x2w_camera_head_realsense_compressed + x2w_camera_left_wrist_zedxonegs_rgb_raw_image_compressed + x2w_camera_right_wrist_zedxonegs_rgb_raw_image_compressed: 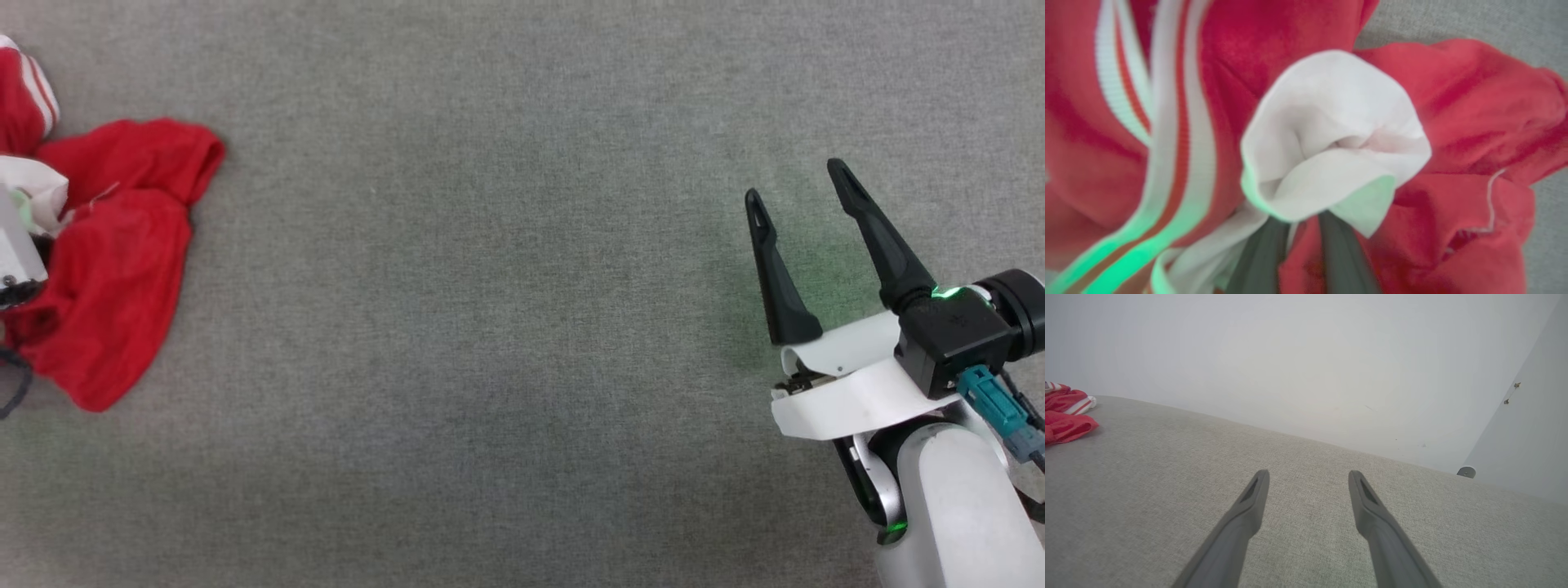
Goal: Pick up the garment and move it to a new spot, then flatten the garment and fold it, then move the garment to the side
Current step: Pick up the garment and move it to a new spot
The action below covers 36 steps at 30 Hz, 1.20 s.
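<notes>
Grey fabric surface (pixel 506 327): crumpled red garment with white-striped trim (pixel 122 269) lies at its far left, right at left gripper (pixel 1304 222), fingers (pixel 1261 261) narrow, pinching white cloth fold (pixel 1331 134); right gripper (pixel 793 180) wide, holding nothing, well apart. Left arm nearer.

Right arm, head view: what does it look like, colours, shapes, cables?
The right gripper has two long, tapering black fingers on a white curved shell. Behind sits a black block with a green light and a teal connector with cable. The forearm is pale, smooth, rounded.
</notes>
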### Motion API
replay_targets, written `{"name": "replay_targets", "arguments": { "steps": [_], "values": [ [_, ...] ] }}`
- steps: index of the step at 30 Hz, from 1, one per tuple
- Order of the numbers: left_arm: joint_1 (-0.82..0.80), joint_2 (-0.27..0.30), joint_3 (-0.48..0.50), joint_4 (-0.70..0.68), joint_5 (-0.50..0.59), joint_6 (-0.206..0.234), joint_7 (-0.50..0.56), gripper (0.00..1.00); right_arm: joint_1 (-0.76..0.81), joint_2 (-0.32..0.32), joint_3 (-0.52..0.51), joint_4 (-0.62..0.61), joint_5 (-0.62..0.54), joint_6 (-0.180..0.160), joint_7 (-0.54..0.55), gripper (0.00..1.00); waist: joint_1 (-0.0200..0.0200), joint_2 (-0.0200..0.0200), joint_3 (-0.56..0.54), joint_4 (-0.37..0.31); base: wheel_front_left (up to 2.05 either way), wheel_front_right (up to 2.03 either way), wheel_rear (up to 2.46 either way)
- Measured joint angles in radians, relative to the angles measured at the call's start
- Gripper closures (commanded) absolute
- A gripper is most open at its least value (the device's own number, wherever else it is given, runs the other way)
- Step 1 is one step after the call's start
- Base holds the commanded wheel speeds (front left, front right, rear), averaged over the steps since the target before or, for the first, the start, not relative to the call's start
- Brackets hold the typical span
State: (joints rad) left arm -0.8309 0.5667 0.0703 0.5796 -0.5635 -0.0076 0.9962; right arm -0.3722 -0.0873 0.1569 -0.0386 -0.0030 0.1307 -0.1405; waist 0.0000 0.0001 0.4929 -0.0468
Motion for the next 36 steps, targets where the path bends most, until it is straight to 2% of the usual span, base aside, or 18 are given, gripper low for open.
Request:
{"name": "replay_targets", "arguments": {
  "steps": [4,10,23,28,36],
  "values": [
    [-0.005,-0.002,-0.002,0.000,-0.002,-0.002,-0.024,1.00,0.018,0.000,-0.007,0.007,0.000,0.000,0.001,0.00,0.0000,0.0000,-0.027,0.009,0.00,0.00,0.00],
    [-0.018,0.013,-0.006,-0.057,0.011,-0.031,-0.105,1.00,0.055,0.000,-0.016,0.022,0.002,0.000,0.004,0.00,0.0000,0.0000,-0.085,0.026,0.00,0.00,0.00],
    [-0.110,0.055,-0.066,-0.170,0.061,-0.107,-0.364,1.00,0.130,0.005,-0.023,0.048,0.004,0.000,0.011,0.00,0.0000,0.0000,-0.245,0.075,0.00,0.00,0.00],
    [-0.159,0.064,-0.110,-0.200,0.088,-0.116,-0.466,1.00,0.146,0.008,-0.024,0.057,0.004,0.000,0.010,0.00,0.0000,-0.0001,-0.302,0.091,0.00,0.00,0.00],
    [-0.208,0.076,-0.170,-0.247,0.108,-0.117,-0.547,1.00,0.185,0.017,-0.047,0.053,0.004,0.000,0.008,0.00,0.0000,0.0000,-0.379,0.093,0.00,0.00,0.00]
  ]
}}
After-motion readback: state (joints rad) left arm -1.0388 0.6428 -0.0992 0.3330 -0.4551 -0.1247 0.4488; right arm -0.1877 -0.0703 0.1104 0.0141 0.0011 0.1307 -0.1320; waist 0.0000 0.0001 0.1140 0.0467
